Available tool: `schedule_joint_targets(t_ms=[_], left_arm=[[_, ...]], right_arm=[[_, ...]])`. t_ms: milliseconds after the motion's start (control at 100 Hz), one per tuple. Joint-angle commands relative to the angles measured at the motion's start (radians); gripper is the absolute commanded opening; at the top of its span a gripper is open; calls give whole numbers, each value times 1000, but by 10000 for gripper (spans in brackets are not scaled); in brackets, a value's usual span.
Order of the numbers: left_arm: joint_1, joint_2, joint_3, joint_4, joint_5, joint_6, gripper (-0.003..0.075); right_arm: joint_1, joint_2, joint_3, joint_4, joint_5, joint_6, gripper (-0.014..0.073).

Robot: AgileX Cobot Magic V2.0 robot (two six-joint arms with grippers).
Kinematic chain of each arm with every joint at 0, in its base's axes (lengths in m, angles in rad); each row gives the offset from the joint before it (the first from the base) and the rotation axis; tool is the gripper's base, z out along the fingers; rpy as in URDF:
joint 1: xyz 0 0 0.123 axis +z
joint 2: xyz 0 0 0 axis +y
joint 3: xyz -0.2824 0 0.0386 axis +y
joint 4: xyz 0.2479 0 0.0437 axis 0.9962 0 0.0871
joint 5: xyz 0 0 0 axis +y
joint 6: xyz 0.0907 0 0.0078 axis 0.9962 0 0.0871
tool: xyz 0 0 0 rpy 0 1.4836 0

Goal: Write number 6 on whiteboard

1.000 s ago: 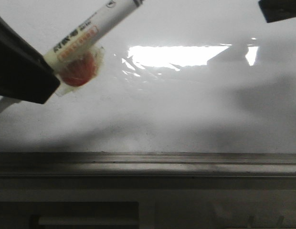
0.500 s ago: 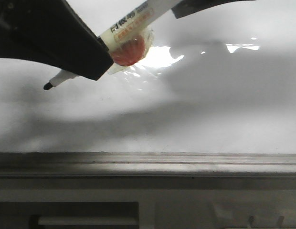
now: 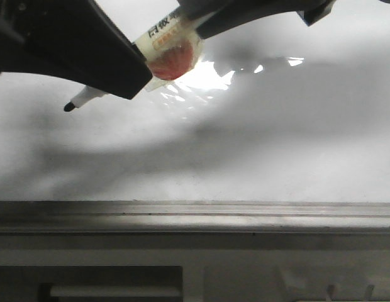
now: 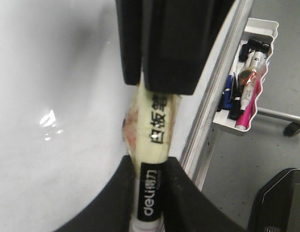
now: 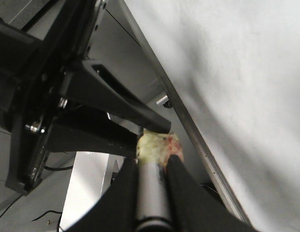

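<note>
Left wrist view: both tools (image 4: 149, 186) (image 5: 151, 166) clamped on marker (image 4: 152, 140) (label "deli"), whiteboard (image 3: 258, 151) unmarked.

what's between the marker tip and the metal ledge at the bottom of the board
Only bare whiteboard, shadowed and unmarked, lies between the marker tip and the ledge; the front view shows this.

We see the whiteboard (image 3: 258, 157) filling the front view, a glossy white surface with a bright glare patch near its upper middle and soft grey shadows across it; no drawn line shows on it. A grey metal ledge (image 3: 195, 217) runs along its lower edge. In the left wrist view a white tray (image 4: 247, 82) of markers hangs beside the board's frame
</note>
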Motion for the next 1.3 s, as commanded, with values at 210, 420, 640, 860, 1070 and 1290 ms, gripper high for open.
schedule_joint_targets(t_ms=[210,420,640,860,1070,1290], left_arm=[[-8,-18,-36,10,-99,-3,175],[67,-83,-36,-70,-114,-3,493],[279,-242,11,-218,-138,-5,493],[490,-415,171,-408,-273,-5,493],[587,-506,257,-488,-328,-5,493],[599,-515,263,-486,-331,-5,491]], right_arm=[[-1,-24,-31,44,-12,-51,-61],[-1,-105,6,44,-80,-58,-49],[0,-380,209,18,-403,-67,-49],[0,-562,343,18,-561,-67,-49],[0,-545,369,20,-668,-67,-49],[0,-502,369,34,-804,-67,-49]])
